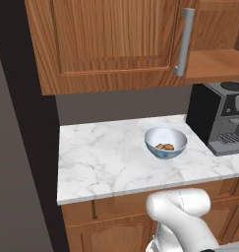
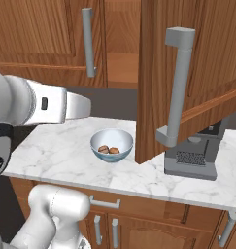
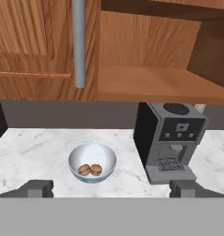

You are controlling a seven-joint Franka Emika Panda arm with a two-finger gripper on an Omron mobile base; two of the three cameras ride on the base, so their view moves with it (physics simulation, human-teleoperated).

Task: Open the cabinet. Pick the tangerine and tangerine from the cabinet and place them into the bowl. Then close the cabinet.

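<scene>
The bowl point(image 1: 176, 149) point(image 2: 123, 137) point(image 3: 97, 152) stands on the marble counter point(image 1: 101, 157), and both walnuts point(image 3: 84, 169) point(image 3: 96, 169) lie side by side inside it point(image 1: 164, 146) point(image 2: 109, 150). The cabinet point(image 1: 111, 39) above has its left door shut. Its right door point(image 2: 197, 73) is swung wide open toward me, baring a wooden shelf point(image 3: 155, 83). My gripper point(image 3: 112, 189) is open, pulled back from the counter, facing the bowl and the open cabinet. Nothing is between its fingertips point(image 3: 37, 188).
A dark coffee machine point(image 1: 222, 118) point(image 2: 190, 158) point(image 3: 171, 138) stands on the counter right of the bowl, under the open shelf. The open door's lower corner hangs just right of the bowl in the right base view. Base cabinets point(image 2: 139, 219) run under the counter.
</scene>
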